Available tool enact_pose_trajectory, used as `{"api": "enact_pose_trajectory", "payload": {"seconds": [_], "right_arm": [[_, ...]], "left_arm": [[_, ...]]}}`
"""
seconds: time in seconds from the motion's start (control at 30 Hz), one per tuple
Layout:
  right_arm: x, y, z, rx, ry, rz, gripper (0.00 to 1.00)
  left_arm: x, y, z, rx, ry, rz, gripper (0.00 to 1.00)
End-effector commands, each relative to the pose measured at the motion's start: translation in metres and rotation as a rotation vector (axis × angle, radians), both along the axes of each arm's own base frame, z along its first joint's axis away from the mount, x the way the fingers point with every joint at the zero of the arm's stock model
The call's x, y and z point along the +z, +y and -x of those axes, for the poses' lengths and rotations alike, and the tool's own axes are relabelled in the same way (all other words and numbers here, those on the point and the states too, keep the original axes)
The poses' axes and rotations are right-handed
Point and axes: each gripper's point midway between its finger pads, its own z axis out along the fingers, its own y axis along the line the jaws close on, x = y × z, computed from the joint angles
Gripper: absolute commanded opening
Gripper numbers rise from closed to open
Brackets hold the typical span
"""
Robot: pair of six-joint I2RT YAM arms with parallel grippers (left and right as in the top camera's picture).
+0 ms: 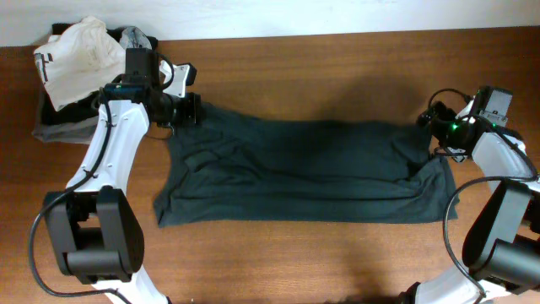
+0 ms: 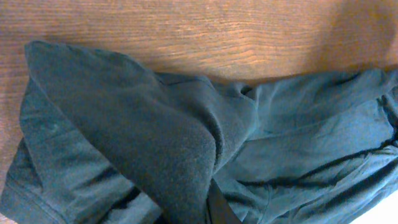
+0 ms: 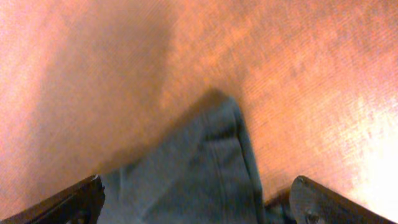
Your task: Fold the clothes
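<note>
One fold seems made on the dark shirt (image 1: 304,169), left gripper (image 1: 190,110) clamped on its upper-left corner, right gripper (image 3: 196,199) open; the upper-left pile (image 1: 76,59) waits.

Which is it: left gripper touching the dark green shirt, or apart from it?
Touching. In the left wrist view the dark green shirt rises in a bunched fold pressed against a finger of the left gripper.

Soft warm light — right-wrist view blurry
</note>
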Motion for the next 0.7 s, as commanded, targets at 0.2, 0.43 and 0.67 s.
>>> {"api": "enact_pose_trajectory", "payload": {"seconds": [0.2,0.43,0.67], "right_arm": [[-0.037,-0.008,-0.037,0.023,-0.049,-0.01,0.99],[-0.038,-0.011,-0.043,-0.001,-0.066,-0.021,0.88],[-0.039,-0.011,-0.042,-0.004,-0.062,-0.018,0.45]], "left_arm": [[0.014,-0.002,-0.003,0.003,-0.029,0.02,0.07],[0.014,-0.002,-0.003,0.003,-0.029,0.02,0.07],[0.014,-0.002,-0.003,0.003,-0.029,0.02,0.07]]}}
